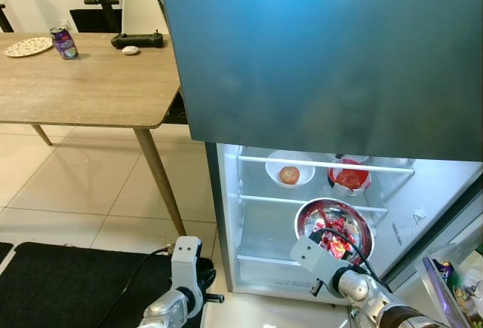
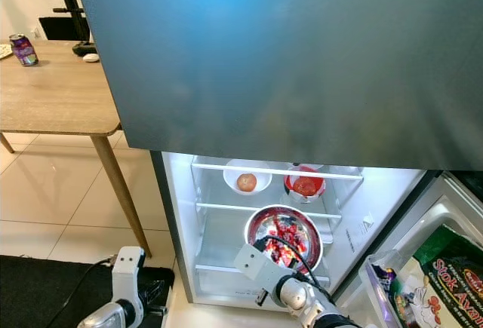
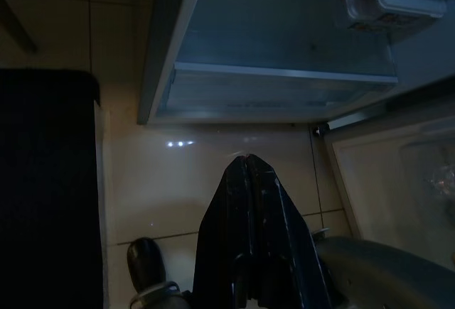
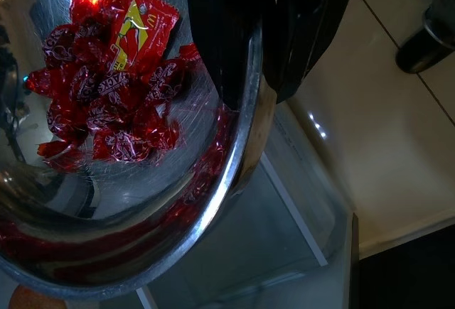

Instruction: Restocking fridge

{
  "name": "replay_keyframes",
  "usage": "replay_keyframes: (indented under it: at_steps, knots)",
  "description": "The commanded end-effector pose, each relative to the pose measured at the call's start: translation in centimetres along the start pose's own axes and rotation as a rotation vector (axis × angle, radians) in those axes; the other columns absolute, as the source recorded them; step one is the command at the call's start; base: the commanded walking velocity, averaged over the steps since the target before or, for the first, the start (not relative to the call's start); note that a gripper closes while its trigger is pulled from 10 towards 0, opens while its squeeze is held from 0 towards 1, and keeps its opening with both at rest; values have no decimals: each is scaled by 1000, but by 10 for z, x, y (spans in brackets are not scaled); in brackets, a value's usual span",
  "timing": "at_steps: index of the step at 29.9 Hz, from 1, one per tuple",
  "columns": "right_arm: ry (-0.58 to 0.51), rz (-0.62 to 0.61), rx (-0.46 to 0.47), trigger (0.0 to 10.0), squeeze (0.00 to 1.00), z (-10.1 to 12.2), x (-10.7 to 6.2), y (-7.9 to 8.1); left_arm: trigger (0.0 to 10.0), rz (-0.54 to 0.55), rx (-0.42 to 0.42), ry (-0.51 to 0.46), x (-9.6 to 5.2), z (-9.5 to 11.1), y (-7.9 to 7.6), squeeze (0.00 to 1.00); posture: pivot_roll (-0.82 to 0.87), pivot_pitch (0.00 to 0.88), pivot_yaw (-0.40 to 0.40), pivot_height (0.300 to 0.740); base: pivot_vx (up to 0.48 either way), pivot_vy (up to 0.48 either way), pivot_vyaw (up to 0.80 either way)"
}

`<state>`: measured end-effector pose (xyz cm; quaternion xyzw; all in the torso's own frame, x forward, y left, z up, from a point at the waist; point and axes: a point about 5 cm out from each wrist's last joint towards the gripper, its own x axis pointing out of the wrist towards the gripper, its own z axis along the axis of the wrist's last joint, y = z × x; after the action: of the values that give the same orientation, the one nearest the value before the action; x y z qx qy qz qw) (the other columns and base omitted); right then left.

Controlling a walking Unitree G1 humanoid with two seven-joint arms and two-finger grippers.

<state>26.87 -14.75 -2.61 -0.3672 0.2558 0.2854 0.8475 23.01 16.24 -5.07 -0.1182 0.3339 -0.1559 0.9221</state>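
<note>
The lower fridge compartment (image 1: 264,222) stands open and lit. A steel bowl (image 1: 306,219) of red wrapped candies (image 4: 114,89) is at the middle glass shelf (image 1: 264,200). My right gripper (image 4: 259,89) is shut on the bowl's rim, one finger inside and one outside; the right arm (image 1: 339,275) reaches in from below. On the shelf above sit a white bowl (image 1: 273,164) holding a round brownish fruit (image 1: 289,175) and a container of red food (image 1: 350,179). My left gripper (image 3: 247,160) hangs shut over the floor tiles before the fridge, holding nothing.
The closed upper fridge door (image 1: 324,49) looms overhead. The open lower door (image 2: 423,268) at the right carries food packets. A wooden table (image 1: 90,87) with a purple can (image 1: 64,43) stands to the left. A black mat (image 1: 68,283) lies on the floor.
</note>
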Motion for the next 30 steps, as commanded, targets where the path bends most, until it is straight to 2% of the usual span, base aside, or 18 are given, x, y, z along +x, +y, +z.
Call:
replay_keyframes:
  at_steps: [1,30]
  knots:
    - [14,-14,-12,10000,0,-3,-1,-3,10000,-16,-10,37,-1,-10,-4,0,-98,0,10,740,247,0,0]
    - [24,-18,-3,10000,0,-6,-2,-3,10000,-33,5,48,-1,-13,-6,0,-100,0,12,740,283,0,0]
